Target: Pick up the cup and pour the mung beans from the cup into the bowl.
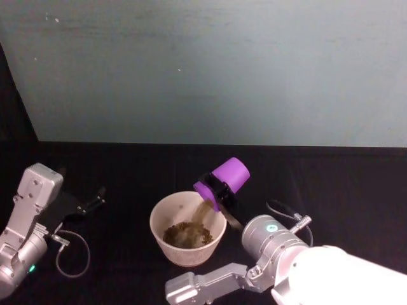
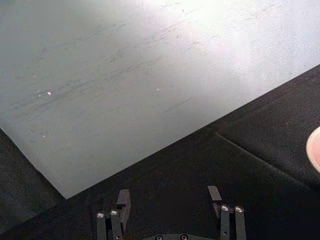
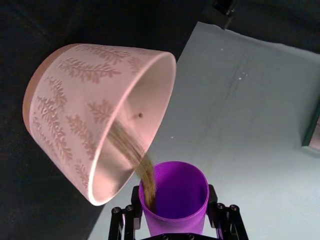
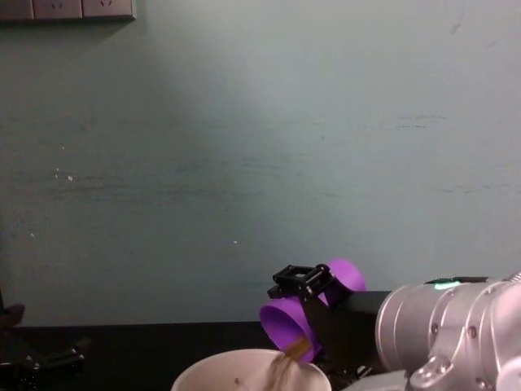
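Your right gripper (image 1: 219, 190) jaws grip the purple plastic cup (image 1: 230, 173), with mung beans (image 1: 203, 215) streaming into the round white bowl (image 1: 166, 210). The left gripper (image 2: 169, 194), jaws open, sits at the left edge of the counter (image 1: 127, 165). If you tilt faster, grains may spill past the rim.

Smooth plastic cup (image 1: 230, 176), matt leaf-patterned bowl (image 1: 191, 255), matt cloth table (image 1: 127, 171)

purple cup (image 1: 230, 176): 1 | white bowl (image 1: 184, 255): 1 | mung beans (image 1: 188, 236): 1 stream, 1 heap | left gripper (image 2: 169, 192): 1 | right gripper (image 1: 219, 190): 1
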Controlling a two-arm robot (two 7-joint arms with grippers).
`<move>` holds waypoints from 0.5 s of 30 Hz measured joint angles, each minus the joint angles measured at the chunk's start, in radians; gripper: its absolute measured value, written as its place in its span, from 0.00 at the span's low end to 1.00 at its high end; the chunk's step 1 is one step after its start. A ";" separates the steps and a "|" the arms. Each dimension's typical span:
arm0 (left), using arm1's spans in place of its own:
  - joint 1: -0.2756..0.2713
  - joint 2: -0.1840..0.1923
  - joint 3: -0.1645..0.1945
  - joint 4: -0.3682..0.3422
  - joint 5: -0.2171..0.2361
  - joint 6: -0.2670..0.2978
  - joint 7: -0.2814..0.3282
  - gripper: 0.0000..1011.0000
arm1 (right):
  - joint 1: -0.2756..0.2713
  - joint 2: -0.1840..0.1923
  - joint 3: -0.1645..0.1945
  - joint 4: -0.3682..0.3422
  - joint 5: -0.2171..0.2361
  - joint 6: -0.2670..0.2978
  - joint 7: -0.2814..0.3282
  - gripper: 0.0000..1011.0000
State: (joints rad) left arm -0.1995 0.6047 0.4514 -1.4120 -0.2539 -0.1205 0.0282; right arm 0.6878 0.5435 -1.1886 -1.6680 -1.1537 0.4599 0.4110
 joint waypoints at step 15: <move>0.000 0.000 0.000 0.000 0.000 0.000 0.000 0.99 | 0.008 0.008 -0.044 -0.001 -0.164 0.025 0.042 0.74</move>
State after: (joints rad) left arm -0.1995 0.6047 0.4514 -1.4119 -0.2539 -0.1205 0.0283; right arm 0.6954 0.5519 -1.2324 -1.6687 -1.3174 0.4853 0.4531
